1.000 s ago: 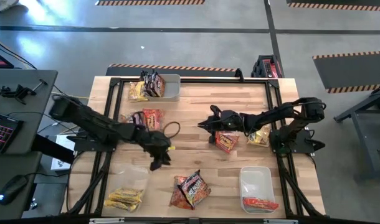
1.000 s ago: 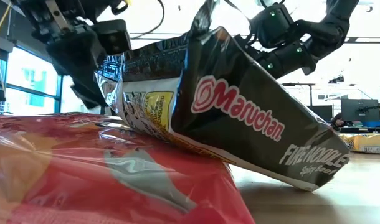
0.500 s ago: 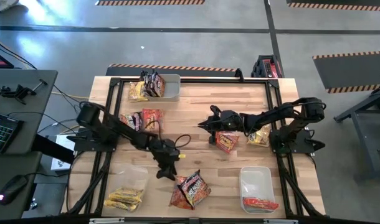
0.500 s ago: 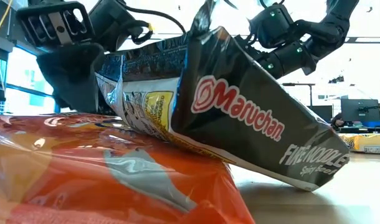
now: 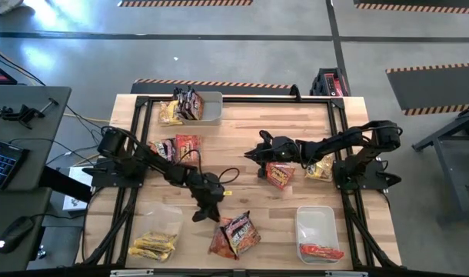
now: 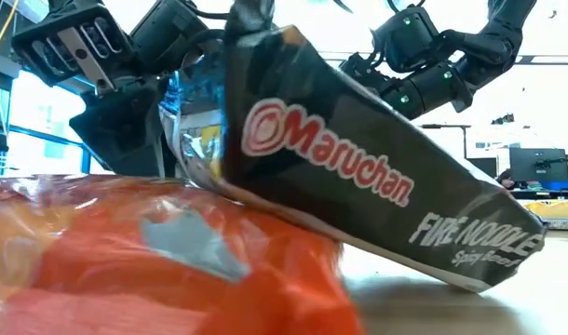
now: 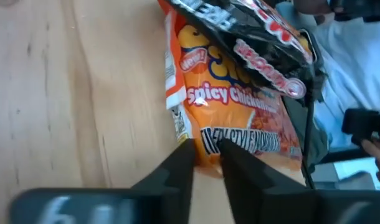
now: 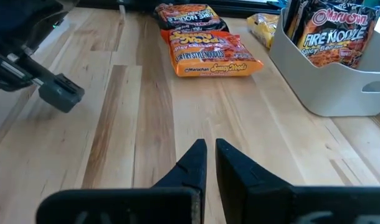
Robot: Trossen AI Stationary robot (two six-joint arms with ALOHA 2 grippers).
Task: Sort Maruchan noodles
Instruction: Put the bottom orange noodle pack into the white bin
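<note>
My left claw point(image 7: 205, 152) sits low on the counter point(image 5: 250, 146) with its fingers nearly together, pinching the near edge of the orange packet point(image 7: 240, 118). A black packet point(image 7: 252, 37) lies tilted across that orange one, just beyond the claw. My right claw point(image 8: 207, 155) hovers closed over bare wood mid-counter, holding nothing; farther off I see two packets point(image 8: 202, 43) and a bin point(image 8: 327, 68) with black packets.
</note>
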